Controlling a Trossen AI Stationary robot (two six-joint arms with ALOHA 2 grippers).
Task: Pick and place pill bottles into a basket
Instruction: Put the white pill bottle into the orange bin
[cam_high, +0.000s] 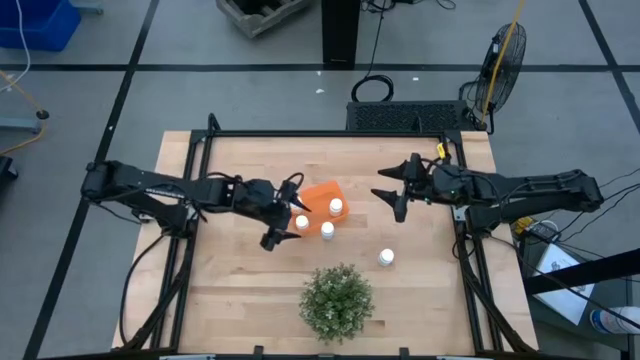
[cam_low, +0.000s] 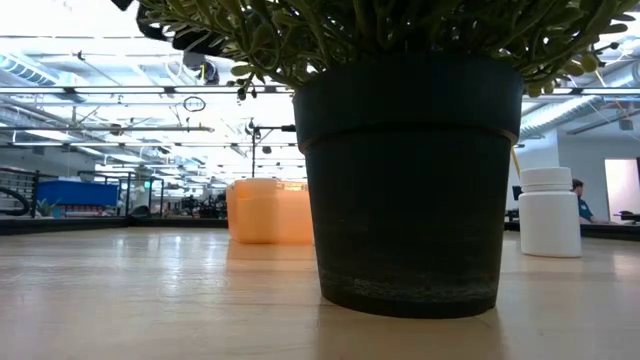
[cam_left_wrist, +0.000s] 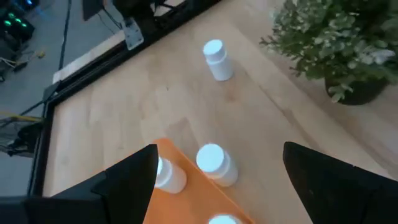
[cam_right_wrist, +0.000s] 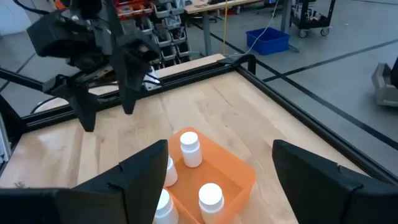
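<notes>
The orange basket (cam_high: 320, 193) sits mid-table; it also shows in the right wrist view (cam_right_wrist: 239, 171) and the low view (cam_low: 268, 212). In the right wrist view three white pill bottles (cam_right_wrist: 189, 149) (cam_right_wrist: 210, 196) stand inside it, and one more (cam_right_wrist: 165, 171) (cam_right_wrist: 163, 206) stands just outside its wall. A fifth bottle (cam_high: 386, 257) stands alone on the table toward the right. My left gripper (cam_high: 285, 212) is open above the basket's left end, holding nothing. My right gripper (cam_high: 390, 193) is open and empty, right of the basket.
A potted green plant (cam_high: 336, 298) stands near the table's front edge; its dark pot (cam_low: 410, 180) fills the low view. A black frame (cam_high: 330, 133) runs along the table's far edge. There is bare wood at the table's left and right.
</notes>
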